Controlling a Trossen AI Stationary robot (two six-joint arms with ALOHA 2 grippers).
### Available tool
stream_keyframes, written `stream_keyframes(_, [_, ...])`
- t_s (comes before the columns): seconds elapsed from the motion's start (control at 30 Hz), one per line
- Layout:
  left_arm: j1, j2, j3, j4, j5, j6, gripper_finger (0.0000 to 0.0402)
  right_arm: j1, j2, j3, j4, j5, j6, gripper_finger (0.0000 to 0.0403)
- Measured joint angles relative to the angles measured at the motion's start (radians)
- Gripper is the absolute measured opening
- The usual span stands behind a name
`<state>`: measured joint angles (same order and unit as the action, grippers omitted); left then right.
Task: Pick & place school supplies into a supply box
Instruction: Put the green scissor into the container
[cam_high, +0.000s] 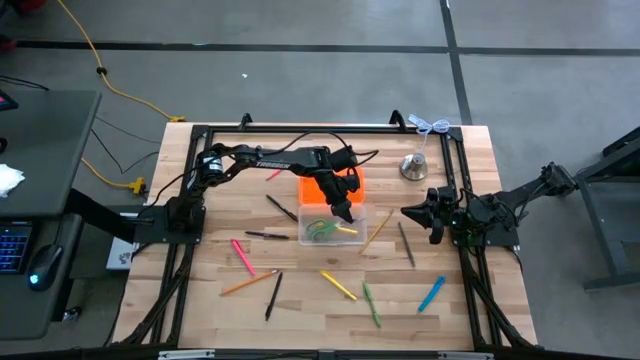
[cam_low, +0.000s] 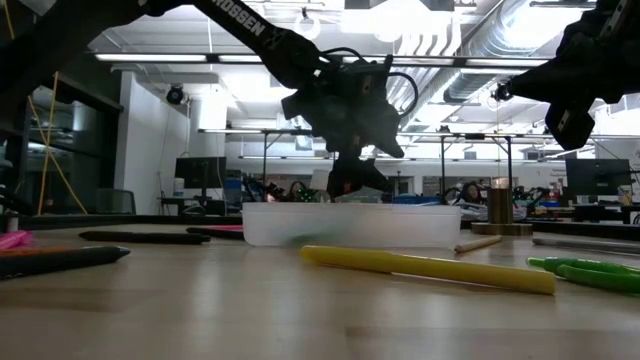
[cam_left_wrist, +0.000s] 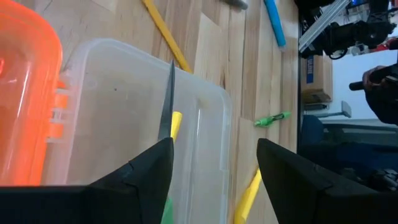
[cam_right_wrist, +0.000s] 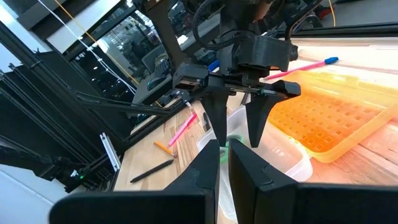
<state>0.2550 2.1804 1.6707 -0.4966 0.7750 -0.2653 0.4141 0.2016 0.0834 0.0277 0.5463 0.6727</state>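
Observation:
The supply box (cam_high: 333, 228), clear with its orange lid (cam_high: 330, 187) swung open toward the far side, stands mid-table. A yellow pen (cam_high: 346, 230) and green-handled scissors (cam_high: 320, 230) lie inside. My left gripper (cam_left_wrist: 214, 162) hangs open just above the box, tipped downward. The scissors' blade shows along the inner side of one finger, in the box. Other school supplies lie loose on the wood around the box. My right gripper (cam_high: 410, 213) waits shut at the table's right, holding nothing. My left gripper has the scissors' blade close along the inner side of one finger (cam_left_wrist: 149, 168), in the box. The other finger stands well apart from it. I cannot tell whether the blade touches the finger.
A silver bell (cam_high: 414, 167) stands at the far right. Pink (cam_high: 242, 255), orange (cam_high: 250, 283), black (cam_high: 273, 295), yellow (cam_high: 338, 285), green (cam_high: 372, 303) and blue (cam_high: 431, 293) pens lie toward the near edge. Two black pens (cam_high: 267, 235) lie left of the box. The black frame rails run along both sides.

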Motion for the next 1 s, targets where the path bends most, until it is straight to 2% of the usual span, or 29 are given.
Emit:
stream_keyframes(0.27, [0.010, -0.025, 0.001, -0.003, -0.005, -0.002, 0.0262, 0.000, 0.000, 0.000, 0.000, -0.005, 0.004, 0.0012])
stream_keyframes(0.5, [-0.020, -0.048, 0.000, -0.026, -0.058, 0.013, 0.0262, 0.000, 0.000, 0.000, 0.000, -0.007, 0.003, 0.0012])
stream_keyframes(0.7, [-0.082, -0.050, 0.000, -0.027, -0.257, 0.102, 0.0262, 0.000, 0.000, 0.000, 0.000, -0.007, 0.001, 0.0012])
stream_keyframes(1.0, [-0.118, -0.050, 0.000, -0.030, -0.520, 0.143, 0.0262, 0.000, 0.000, 0.000, 0.000, -0.007, 0.000, 0.0012])
